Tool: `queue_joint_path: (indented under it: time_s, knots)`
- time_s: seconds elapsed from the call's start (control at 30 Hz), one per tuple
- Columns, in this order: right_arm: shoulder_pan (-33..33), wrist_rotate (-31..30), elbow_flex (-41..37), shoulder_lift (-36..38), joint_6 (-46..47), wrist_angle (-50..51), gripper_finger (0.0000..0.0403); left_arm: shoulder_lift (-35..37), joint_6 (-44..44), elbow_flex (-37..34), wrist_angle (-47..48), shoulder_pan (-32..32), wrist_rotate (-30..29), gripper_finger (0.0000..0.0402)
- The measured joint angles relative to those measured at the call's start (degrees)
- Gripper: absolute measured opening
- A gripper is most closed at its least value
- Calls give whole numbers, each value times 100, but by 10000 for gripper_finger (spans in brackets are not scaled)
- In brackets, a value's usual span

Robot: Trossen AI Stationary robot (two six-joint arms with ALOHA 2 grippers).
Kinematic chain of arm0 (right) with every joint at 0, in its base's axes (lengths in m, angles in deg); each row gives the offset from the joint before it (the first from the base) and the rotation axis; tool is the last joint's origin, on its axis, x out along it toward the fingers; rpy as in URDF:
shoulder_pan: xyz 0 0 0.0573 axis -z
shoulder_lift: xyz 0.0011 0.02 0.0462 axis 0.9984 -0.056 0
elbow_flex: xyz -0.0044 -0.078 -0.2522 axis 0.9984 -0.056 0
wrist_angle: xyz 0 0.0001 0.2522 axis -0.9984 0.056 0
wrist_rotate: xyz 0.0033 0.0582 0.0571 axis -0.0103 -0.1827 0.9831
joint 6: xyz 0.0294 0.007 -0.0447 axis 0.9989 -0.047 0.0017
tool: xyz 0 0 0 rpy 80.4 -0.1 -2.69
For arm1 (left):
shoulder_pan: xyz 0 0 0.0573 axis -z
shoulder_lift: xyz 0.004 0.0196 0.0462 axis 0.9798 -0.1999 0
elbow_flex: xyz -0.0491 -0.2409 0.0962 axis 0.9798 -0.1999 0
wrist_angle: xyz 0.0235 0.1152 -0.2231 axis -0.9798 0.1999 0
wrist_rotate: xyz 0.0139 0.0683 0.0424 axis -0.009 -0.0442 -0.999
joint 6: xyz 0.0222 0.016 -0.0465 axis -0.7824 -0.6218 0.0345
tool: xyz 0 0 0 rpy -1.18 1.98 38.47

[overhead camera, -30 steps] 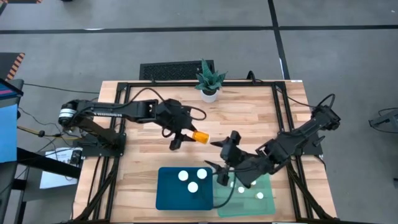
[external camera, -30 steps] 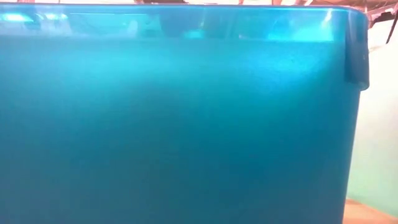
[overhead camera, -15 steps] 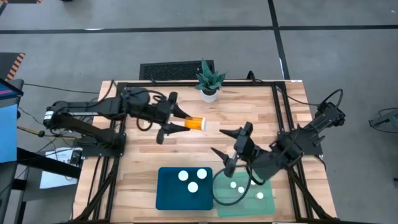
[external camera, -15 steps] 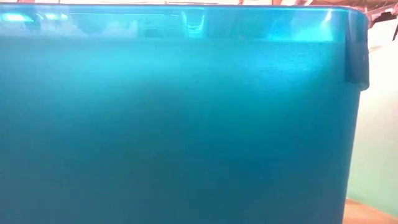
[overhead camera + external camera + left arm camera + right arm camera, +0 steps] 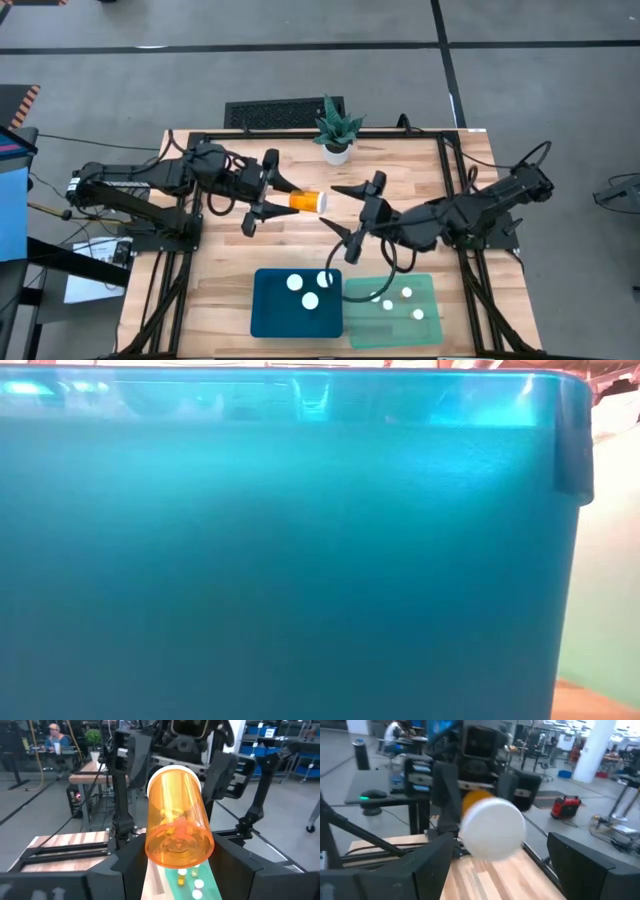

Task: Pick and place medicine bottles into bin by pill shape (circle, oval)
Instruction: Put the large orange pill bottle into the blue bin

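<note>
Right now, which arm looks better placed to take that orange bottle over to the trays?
Probably the right. The left gripper holds the bottle sideways, cap toward the right gripper, which is open and facing it. The right arm also sits nearer the blue tray and green tray.

Blue bin [image 5: 280, 560] wall up close

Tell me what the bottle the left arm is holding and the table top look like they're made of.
The medicine bottle looks like clear amber plastic, glossy: small pills show through its wall. Its cap seems matte white plastic. The table top looks like pale wood, with plank seams and grain showing.
</note>
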Motion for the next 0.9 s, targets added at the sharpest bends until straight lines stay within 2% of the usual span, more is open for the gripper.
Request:
queue_joint_path:
  time_s: [0.17, 0.43, 0.57, 0.9]
  knots:
    - [213, 646, 0, 0, -99, -124, 332, 3, -46, 0, 43, 16, -71, 181]
    - [494, 928, 2, -2, -193, -133, 332, 2, -48, 0, 33, 19, -72, 181]
    - [592, 1326, 2, -2, -208, -144, 328, 2, -64, 0, 33, 19, -72, 181]
    - [603, 1409, 2, -2, -208, -158, 267, 0, -64, 0, 62, 19, -72, 181]
